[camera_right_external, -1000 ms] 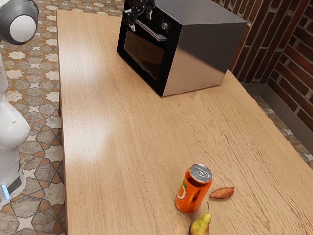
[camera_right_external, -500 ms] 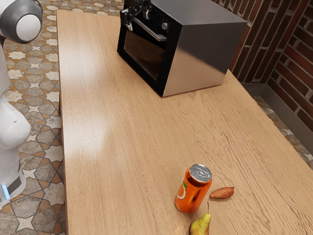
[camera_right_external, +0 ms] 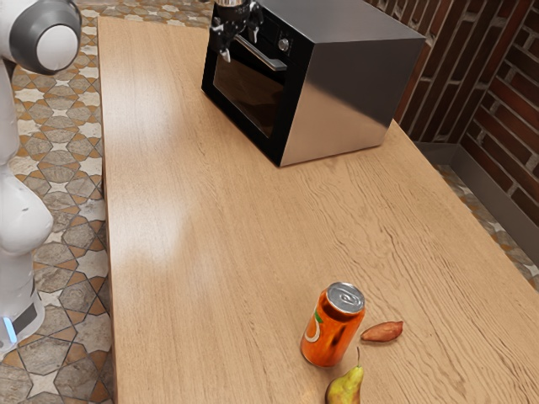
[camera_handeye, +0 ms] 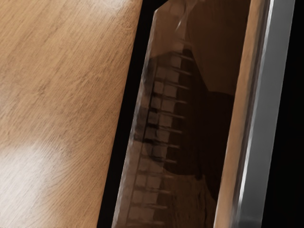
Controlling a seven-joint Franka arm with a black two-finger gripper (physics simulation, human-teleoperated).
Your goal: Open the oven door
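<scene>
Gripper [camera_right_external: 240, 47] lower; oven door [camera_right_external: 249, 94], lengthwise aslant, toward exterior view's lower left

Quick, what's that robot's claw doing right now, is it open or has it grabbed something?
Gripper: open, its two fingertips apart, holding nothing, close to the oven door's handle.

Well apart from the pincer [camera_right_external: 240, 48], on the wooden table [camera_right_external: 185, 252], an orange can [camera_right_external: 331, 332] stands upright, with a pear [camera_right_external: 344, 388] and a small reddish thing [camera_right_external: 383, 332], perhaps a shallot, near it.
</scene>
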